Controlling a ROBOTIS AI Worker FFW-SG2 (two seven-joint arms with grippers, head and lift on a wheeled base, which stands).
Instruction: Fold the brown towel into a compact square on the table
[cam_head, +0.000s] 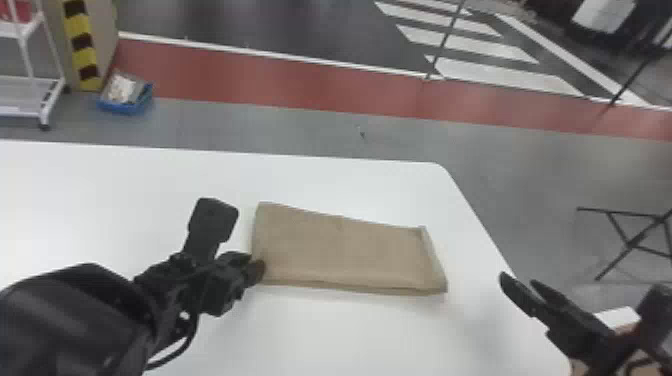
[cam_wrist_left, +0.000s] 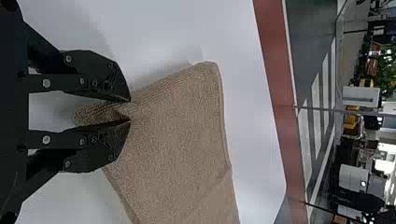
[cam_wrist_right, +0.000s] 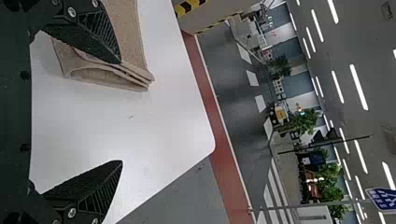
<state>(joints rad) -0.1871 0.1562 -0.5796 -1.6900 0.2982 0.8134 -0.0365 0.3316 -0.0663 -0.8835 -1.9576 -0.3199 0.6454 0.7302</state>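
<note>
Brown towel (cam_head: 345, 252), white table (cam_head: 125, 200), red floor band (cam_head: 275, 80), black-and-yellow banded strip (cam_head: 81, 47)

room right of towel (cam_head: 345, 252), left gripper (cam_head: 254, 266) blocking

The left arm (cam_head: 65, 320) is black, and it has a smooth, rounded cover and a thin black cable (cam_head: 188, 341) of curved form. The left tool (cam_head: 254, 271) is also black, with round silver screws (cam_wrist_left: 45, 83) on its flat links. The right tool (cam_head: 518, 281) is black too; its tapered fingers (cam_wrist_right: 100, 186) have fine slanting ribs.
</note>
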